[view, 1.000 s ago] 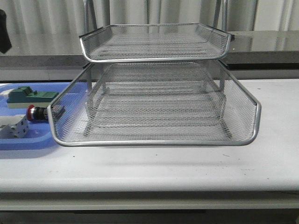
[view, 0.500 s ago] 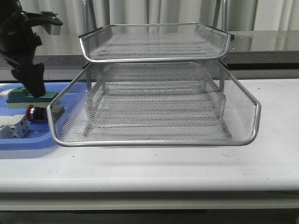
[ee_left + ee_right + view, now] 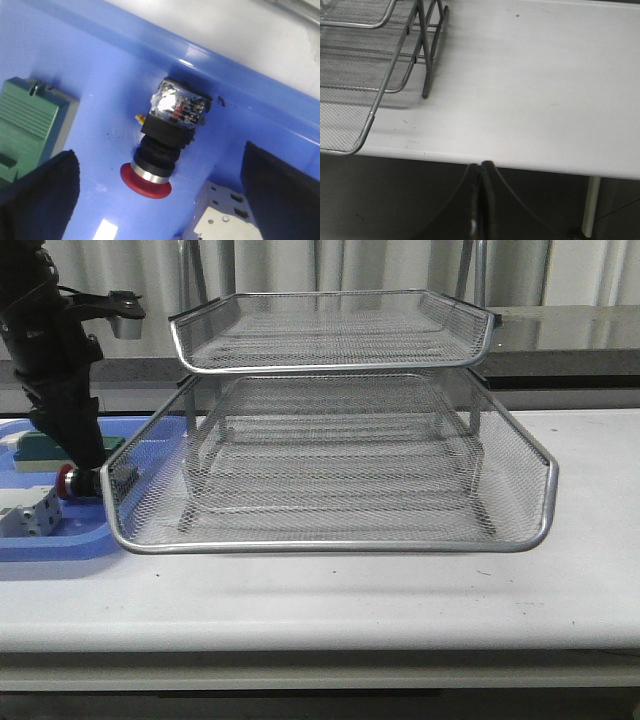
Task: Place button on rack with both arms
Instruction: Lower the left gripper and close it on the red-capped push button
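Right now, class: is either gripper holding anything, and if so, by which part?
Nothing is held. The left gripper is open astride the button; the right gripper is shut, empty.

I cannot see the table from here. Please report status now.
Left gripper open, straddling the button in the blue tray. Right gripper shut, empty, off the table edge. Green block and white block close beside.

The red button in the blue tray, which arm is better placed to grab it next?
Left. Its open gripper hangs right over the button in the blue tray, fingers on either side. The right gripper is shut, at the table's near edge.
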Robot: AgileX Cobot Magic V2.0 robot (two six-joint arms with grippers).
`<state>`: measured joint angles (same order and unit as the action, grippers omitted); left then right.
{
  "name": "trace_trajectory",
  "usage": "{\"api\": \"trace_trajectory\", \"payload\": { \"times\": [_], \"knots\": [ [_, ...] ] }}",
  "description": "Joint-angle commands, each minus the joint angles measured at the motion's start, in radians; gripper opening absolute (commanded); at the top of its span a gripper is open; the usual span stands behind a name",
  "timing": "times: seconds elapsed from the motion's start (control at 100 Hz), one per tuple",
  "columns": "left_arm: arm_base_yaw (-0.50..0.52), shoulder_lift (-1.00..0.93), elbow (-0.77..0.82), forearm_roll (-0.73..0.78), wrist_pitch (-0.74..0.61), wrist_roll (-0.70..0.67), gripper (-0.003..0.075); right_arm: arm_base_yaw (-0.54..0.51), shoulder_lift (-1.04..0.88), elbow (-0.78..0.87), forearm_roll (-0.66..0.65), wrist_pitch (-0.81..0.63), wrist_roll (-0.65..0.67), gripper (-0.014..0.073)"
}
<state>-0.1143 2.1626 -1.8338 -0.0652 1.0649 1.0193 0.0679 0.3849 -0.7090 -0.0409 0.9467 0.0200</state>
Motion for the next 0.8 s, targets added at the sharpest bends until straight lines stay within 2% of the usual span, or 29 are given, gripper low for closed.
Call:
{"api": "trace_trajectory", "payload": {
  "times": [0.0,0.32,0.79],
  "knots": [
    [-0.006,-0.036,-0.029,-0.021,-0.02,0.014,0.0619,-0.004,0.009,-0.031,-0.013,-0.065,-0.001,-0.0069],
    [-0.006,-0.009,-0.029,-0.023,-0.095,0.04,0.0619,-0.004,0.009,-0.031,-0.013,-0.065,-0.001,-0.0069],
    [-0.006,0.019,-0.029,-0.042,-0.092,0.057,0.0619,-0.004,0.009,-0.031,-0.013,-0.065,-0.001,-0.0069]
  ]
}}
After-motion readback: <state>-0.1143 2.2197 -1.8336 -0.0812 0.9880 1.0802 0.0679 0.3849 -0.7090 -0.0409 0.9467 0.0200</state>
